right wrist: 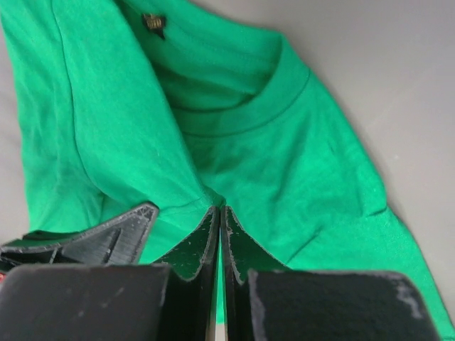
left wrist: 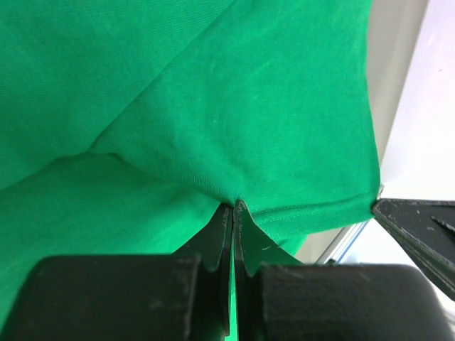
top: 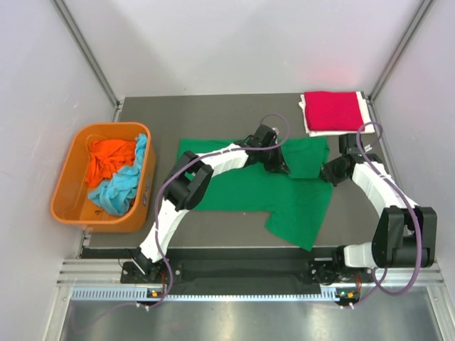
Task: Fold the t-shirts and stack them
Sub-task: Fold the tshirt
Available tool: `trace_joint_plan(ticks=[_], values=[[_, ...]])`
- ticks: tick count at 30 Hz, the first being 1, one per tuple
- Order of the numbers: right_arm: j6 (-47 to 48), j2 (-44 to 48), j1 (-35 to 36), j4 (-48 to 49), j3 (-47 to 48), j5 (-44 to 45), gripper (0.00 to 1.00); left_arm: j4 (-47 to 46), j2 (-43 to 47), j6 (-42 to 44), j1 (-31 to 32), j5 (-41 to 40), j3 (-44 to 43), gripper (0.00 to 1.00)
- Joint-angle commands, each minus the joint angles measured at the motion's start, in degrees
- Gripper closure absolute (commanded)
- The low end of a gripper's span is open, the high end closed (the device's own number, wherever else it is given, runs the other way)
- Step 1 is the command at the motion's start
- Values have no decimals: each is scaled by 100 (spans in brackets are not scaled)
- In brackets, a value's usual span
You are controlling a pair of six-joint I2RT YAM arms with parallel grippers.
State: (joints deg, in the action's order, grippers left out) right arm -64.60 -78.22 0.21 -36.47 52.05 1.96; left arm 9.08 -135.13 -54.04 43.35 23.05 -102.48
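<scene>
A bright green t-shirt (top: 249, 186) lies spread on the dark table, with one part folded over near its right end. My left gripper (top: 279, 168) is shut on a pinch of its cloth (left wrist: 234, 202) near a hem. My right gripper (top: 328, 172) is shut on the green cloth (right wrist: 219, 207) below the collar (right wrist: 234, 117). A folded crimson red t-shirt (top: 332, 111) lies at the back right corner. An orange t-shirt (top: 110, 158) and a light blue t-shirt (top: 121, 186) lie crumpled in the tub.
The rigid orange plastic tub (top: 71, 186) stands at the left of the table. White cloth (top: 365, 106) shows under the red shirt. Metal frame posts and white walls close in the sides and back. The table's front rail (top: 227, 280) runs by the arm bases.
</scene>
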Motion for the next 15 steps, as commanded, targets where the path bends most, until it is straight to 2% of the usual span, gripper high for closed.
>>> trace_joint_plan(ticks=[1,8,15], values=[[-167,350,146,-80,-125,305,100,638,329,367,-29,-10,-334,100],[-352,570,243,-89,-450,613,100,1201,277,605,-37,-195,-431,100],[-334,369,278,70,-696,630,100,1447,206,737,-29,-257,-431,99]])
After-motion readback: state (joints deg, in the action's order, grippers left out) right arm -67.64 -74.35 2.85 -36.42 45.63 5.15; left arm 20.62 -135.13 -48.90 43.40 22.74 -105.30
